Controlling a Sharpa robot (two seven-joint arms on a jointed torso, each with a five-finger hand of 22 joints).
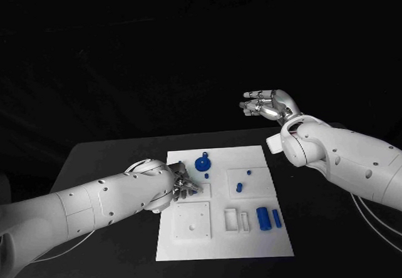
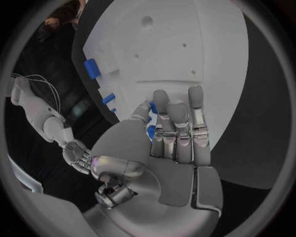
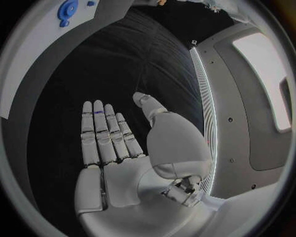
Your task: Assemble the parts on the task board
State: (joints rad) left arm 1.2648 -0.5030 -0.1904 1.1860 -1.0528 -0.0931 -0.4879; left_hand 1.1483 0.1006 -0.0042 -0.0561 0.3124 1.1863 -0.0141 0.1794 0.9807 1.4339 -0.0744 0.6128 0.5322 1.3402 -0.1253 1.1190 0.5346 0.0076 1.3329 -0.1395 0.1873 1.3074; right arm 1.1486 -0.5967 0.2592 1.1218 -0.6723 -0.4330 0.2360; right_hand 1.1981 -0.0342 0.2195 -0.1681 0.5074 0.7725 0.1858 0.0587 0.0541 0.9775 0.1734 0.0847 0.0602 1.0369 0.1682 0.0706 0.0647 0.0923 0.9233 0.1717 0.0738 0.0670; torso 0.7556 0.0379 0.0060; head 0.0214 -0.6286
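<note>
- Head view: task board (image 1: pixel 227 247) — blue parts loose, including cylinder (image 1: pixel 262 218); assembly apparently barely begun.
- Left hand (image 1: pixel 184 185): over board; grip unclear.
- Right hand (image 1: pixel 270 104): raised, fingers apart, empty.

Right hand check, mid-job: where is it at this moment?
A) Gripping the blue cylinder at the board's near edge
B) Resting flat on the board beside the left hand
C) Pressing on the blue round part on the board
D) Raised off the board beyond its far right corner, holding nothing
D. The right hand is up past the far right corner of the task board, and the right wrist view shows its palm bare and fingers apart.
</note>
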